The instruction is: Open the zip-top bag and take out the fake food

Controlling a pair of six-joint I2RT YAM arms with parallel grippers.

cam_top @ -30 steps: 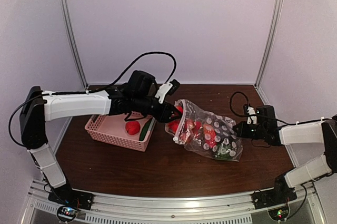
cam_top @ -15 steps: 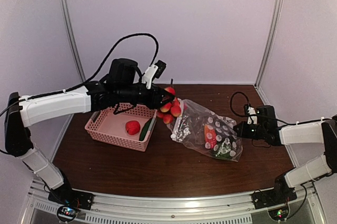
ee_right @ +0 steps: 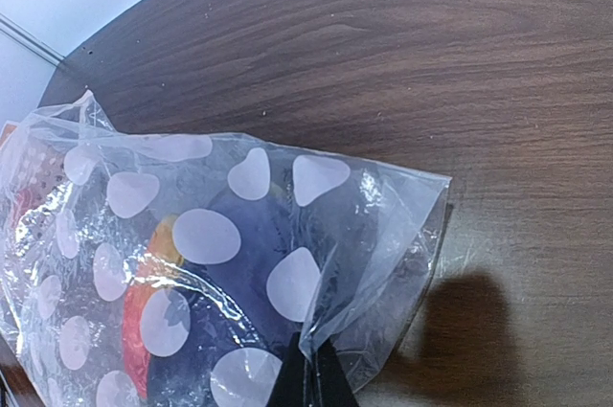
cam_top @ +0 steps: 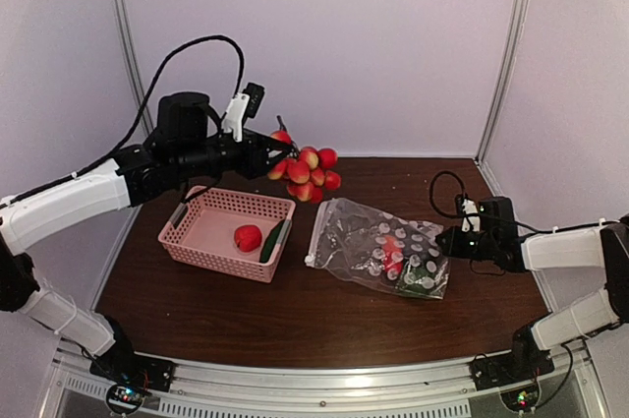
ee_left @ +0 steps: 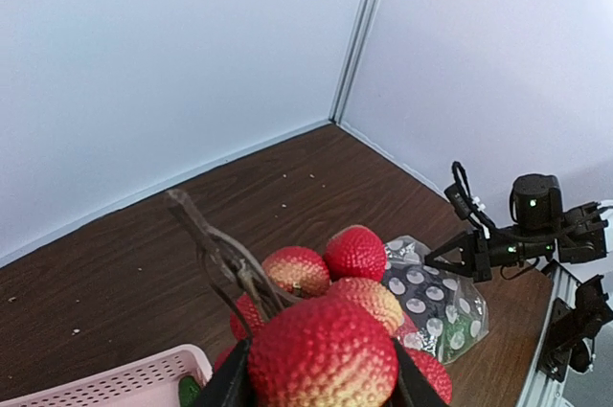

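The table top (cam_top: 324, 315) is dark brown wood grain with a low sheen; a few pale specks (ee_left: 287, 175) lie on it near the back corner. Plain pale walls (cam_top: 373, 44) enclose it on three sides; metal corner posts (cam_top: 504, 54) stand at the two rear corners; an aluminium rail (cam_top: 324, 379) runs along the near edge and carries both arm bases.

The zip-top bag (cam_top: 354, 241) lies flat on the table right of centre, between the pink basket (cam_top: 201, 241) and the right gripper (cam_top: 447, 241); its white strip faces the basket. The fake food (cam_top: 398, 256) left inside sits toward the right end: red, orange, dark purple and green pieces behind the white dots.

The right gripper is low over the table at the bag's right end; its fingers are together and pinch the edge of the clear film, as the right wrist view shows.

The left gripper (ee_left: 321, 378) is raised high above the gap between the basket and the bag; its fingers are clamped on the berry cluster (cam_top: 305, 170), one large red berry between them, the others and a brown stem (ee_left: 215, 244) projecting beyond; the cluster is clear of the bag and of the table.

The basket rests on the table left of centre; a red piece (cam_top: 248, 237) and a green cucumber (cam_top: 273, 241) lie in its right part.
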